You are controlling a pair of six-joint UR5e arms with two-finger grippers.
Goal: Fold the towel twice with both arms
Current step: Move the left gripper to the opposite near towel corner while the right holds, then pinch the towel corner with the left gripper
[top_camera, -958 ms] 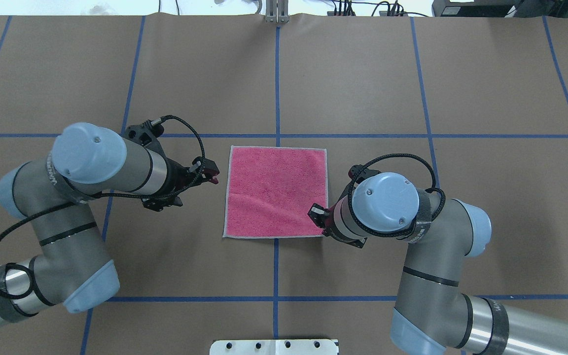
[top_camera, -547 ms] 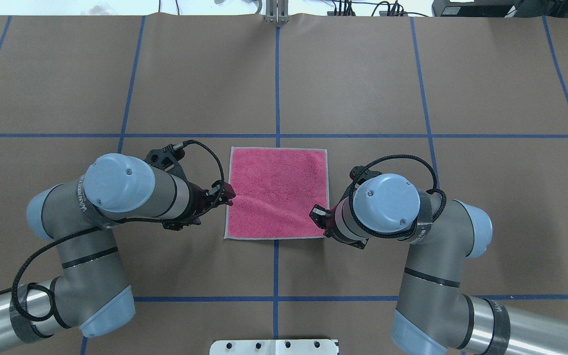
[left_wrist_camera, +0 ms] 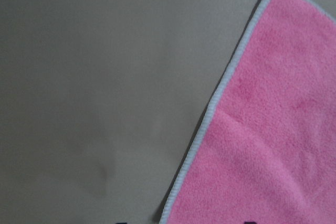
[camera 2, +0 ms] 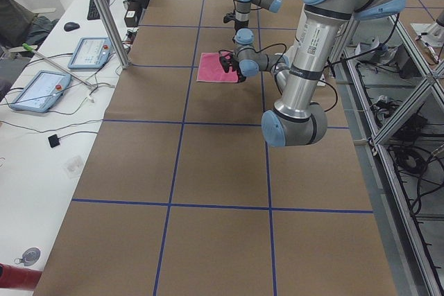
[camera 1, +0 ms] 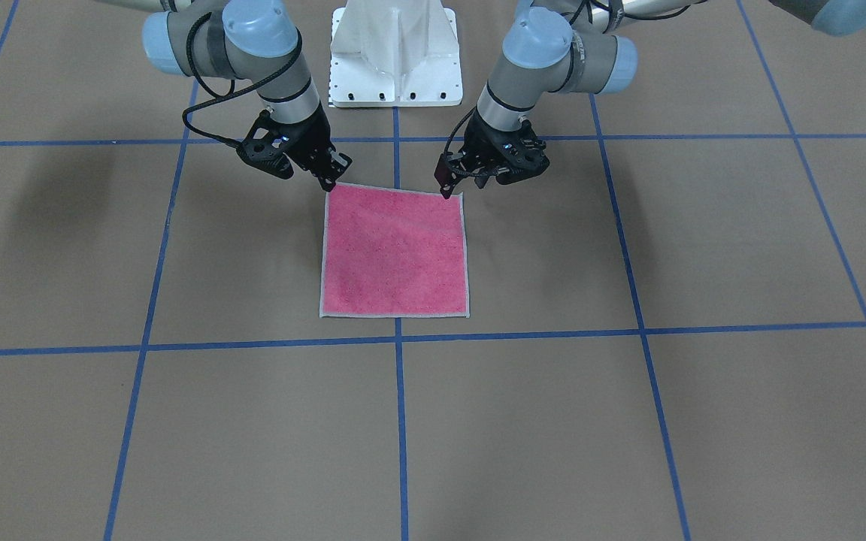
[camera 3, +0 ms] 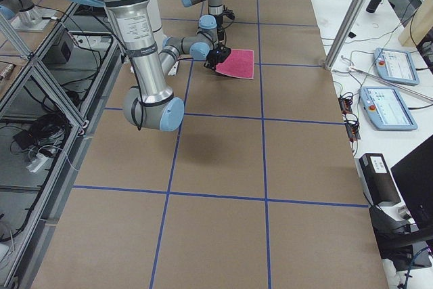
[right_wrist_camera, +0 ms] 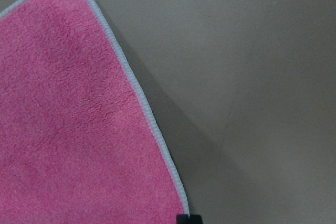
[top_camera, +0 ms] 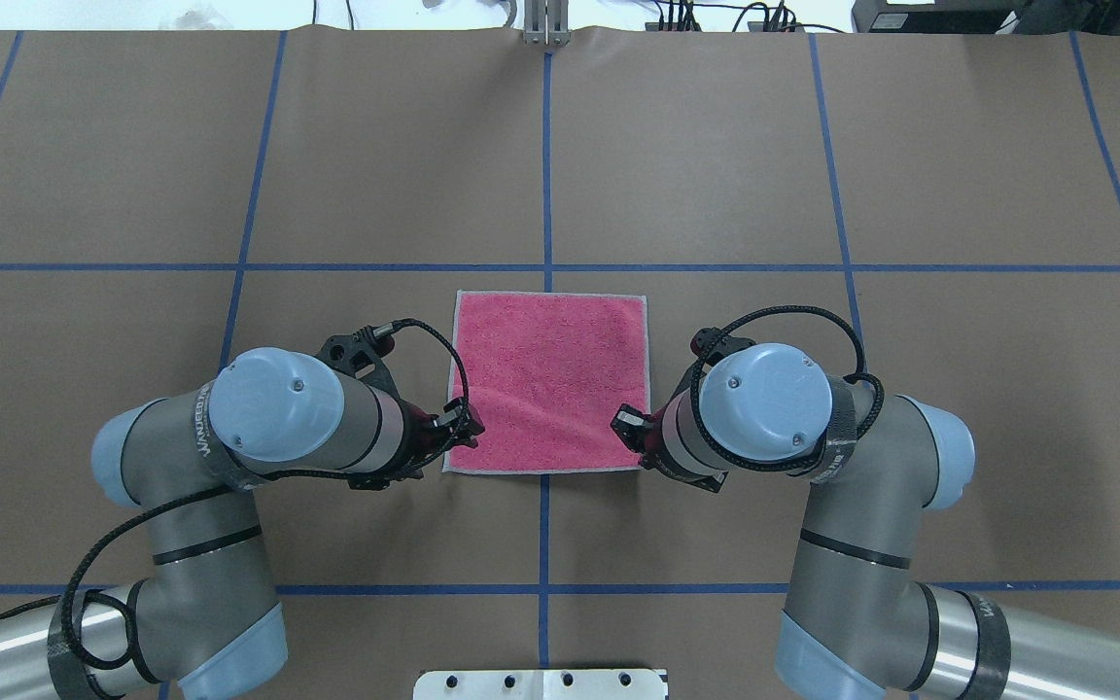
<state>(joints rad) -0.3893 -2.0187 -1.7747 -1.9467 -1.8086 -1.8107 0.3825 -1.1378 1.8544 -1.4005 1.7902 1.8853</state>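
Overhead exterior, both arms at towel [top_camera: 550,369]

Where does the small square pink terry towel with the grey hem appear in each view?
Front-facing: towel at centre.
Overhead: towel at centre.
Exterior left: towel, upper middle, small.
Exterior right: towel, upper middle, small.
Left wrist: towel fills the right side.
Right wrist: towel fills the left side.
Landmark, exterior views: blue tape line passing under it.

Bright, even overhead light; soft shadows; wrist views slightly blurred.
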